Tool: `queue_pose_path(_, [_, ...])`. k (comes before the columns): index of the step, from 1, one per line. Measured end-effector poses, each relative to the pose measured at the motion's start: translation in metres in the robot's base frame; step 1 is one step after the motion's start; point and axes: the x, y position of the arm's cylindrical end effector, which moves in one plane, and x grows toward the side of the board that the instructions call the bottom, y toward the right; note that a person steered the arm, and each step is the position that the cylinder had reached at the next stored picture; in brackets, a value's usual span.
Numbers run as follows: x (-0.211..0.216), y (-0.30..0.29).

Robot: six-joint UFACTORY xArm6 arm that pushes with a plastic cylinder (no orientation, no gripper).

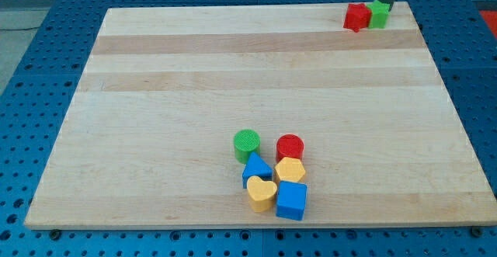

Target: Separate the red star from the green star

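Note:
The red star (356, 16) and the green star (378, 13) sit touching side by side at the top right corner of the wooden board (194, 78), red on the view's left. My rod comes down from the top edge, and my tip (386, 3) is just behind the green star, at its upper right side, apparently touching it.
A cluster of blocks lies near the bottom centre: a green cylinder (247, 144), a red cylinder (290, 147), a blue triangle (255, 168), a yellow hexagon (290, 170), a yellow heart (261, 194) and a blue cube (292, 200). The board's top and right edges are close to the stars.

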Motion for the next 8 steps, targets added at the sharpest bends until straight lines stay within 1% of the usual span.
queue_pose_path(1, [0.010,-0.001])
queue_pose_path(2, [0.011,-0.015])
queue_pose_path(4, [0.031,-0.047])
queue_pose_path(6, [0.027,-0.102])
queue_pose_path(7, [0.035,-0.142])
queue_pose_path(8, [0.057,-0.148])
